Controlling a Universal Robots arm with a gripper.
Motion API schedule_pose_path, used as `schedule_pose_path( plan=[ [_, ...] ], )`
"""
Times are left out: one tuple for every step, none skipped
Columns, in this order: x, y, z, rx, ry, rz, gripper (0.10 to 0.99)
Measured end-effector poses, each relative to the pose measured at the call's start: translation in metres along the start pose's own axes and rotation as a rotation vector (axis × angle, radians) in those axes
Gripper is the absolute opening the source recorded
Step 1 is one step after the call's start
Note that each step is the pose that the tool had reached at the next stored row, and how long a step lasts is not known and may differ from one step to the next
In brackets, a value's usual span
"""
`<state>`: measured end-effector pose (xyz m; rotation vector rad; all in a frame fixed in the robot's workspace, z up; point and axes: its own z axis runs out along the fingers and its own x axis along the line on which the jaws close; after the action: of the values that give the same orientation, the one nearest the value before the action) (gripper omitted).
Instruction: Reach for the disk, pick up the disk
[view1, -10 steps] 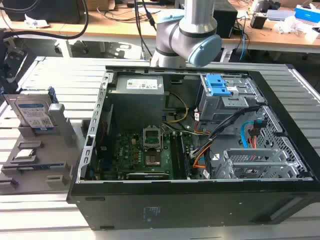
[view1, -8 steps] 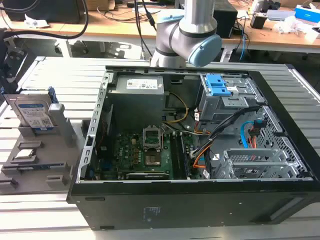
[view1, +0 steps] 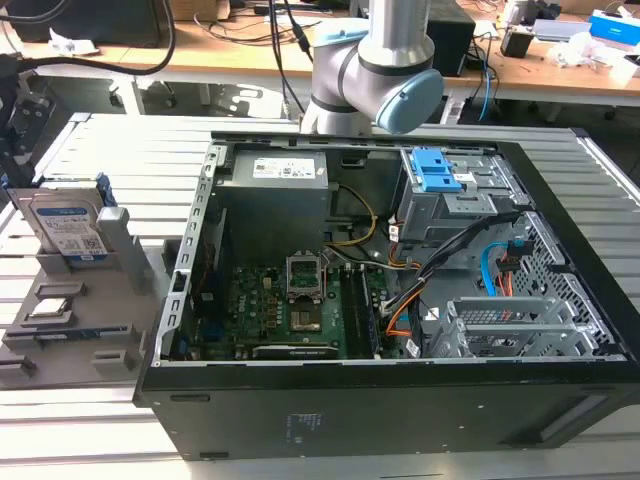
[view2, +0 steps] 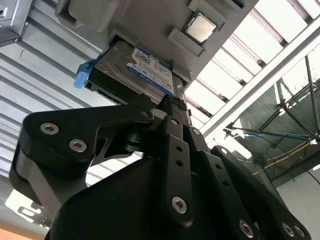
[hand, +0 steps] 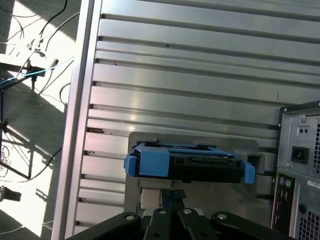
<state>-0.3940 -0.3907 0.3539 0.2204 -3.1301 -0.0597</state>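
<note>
One disk (view1: 68, 228) stands on edge in the grey rack (view1: 60, 345), leaning back, its blue-framed top edge level. My gripper (hand: 169, 197) hovers near it, fingers pressed together, empty.

A table (view1: 110, 150) of ribbed silver aluminium slats is seen, with the slats run along its length and dark grooves left between them. Two things are set directly on it. An open black computer case (view1: 380, 410) is laid on its side toward the exterior view's right, with its interior turned upward. Just beside it, toward the exterior view's left, a flat grey holder (view1: 60, 360) is rested on the slats. The disk (view1: 68, 228) is stood on edge in a slot of that holder, and a small square processor chip (view1: 50, 308) is seated in one of its recesses.
</note>
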Motion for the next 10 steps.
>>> schedule_pose_path(
  plan=[
    [0.0, 0.0, 0.0, 0.0, 0.0006, -0.014, 0.106],
    [0.0, 0.0, 0.0, 0.0, 0.0011, -0.028, 0.106],
    [0.0, 0.0, 0.0, 0.0, 0.0016, -0.04, 0.106],
    [0.0, 0.0, 0.0, 0.0, 0.0022, -0.055, 0.106],
    [0.0, 0.0, 0.0, 0.0, 0.0027, -0.07, 0.106],
    [0.0, 0.0, 0.0, 0.0, 0.0035, -0.089, 0.106],
    [0.0, 0.0, 0.0, 0.0, 0.0038, -0.099, 0.106],
    [0.0, 0.0, 0.0, 0.0, 0.0041, -0.107, 0.106],
    [0.0, 0.0, 0.0, 0.0, 0.0051, -0.13, 0.106],
    [0.0, 0.0, 0.0, 0.0, 0.0054, -0.141, 0.106]
  ],
)
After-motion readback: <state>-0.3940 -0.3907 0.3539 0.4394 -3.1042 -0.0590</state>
